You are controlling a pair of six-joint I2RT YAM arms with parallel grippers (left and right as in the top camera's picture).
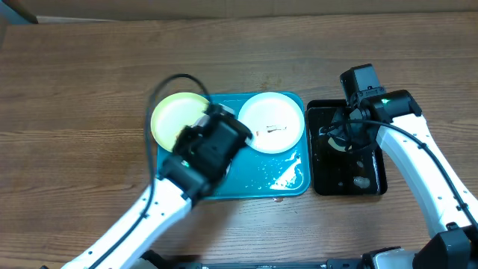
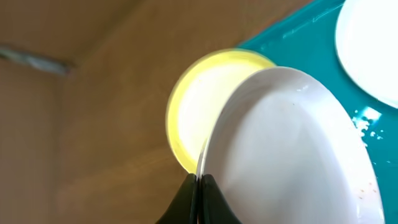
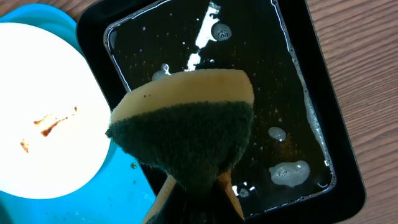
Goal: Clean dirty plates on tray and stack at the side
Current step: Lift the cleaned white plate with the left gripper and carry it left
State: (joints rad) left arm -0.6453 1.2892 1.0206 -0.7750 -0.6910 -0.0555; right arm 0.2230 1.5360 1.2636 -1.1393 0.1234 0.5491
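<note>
My left gripper (image 2: 200,186) is shut on the rim of a white plate (image 2: 292,149) and holds it tilted on edge, with faint brown specks on its face. In the overhead view the left gripper (image 1: 216,138) hides that plate. The pale yellow-green plate (image 1: 175,118) lies flat at the far-left corner of the teal tray (image 1: 287,183), overlapping its edge, and also shows in the left wrist view (image 2: 199,106). A second white plate (image 1: 272,121) with brown smears lies on the tray's far right (image 3: 43,112). My right gripper (image 3: 196,186) is shut on a yellow-and-green sponge (image 3: 186,130).
A black rectangular tub (image 1: 377,187) holding soapy water stands right of the tray, and my right gripper (image 1: 345,138) hangs over it. Its rim (image 3: 318,81) shows in the right wrist view. Water drops lie on the tray's near right. Wooden table lies all around.
</note>
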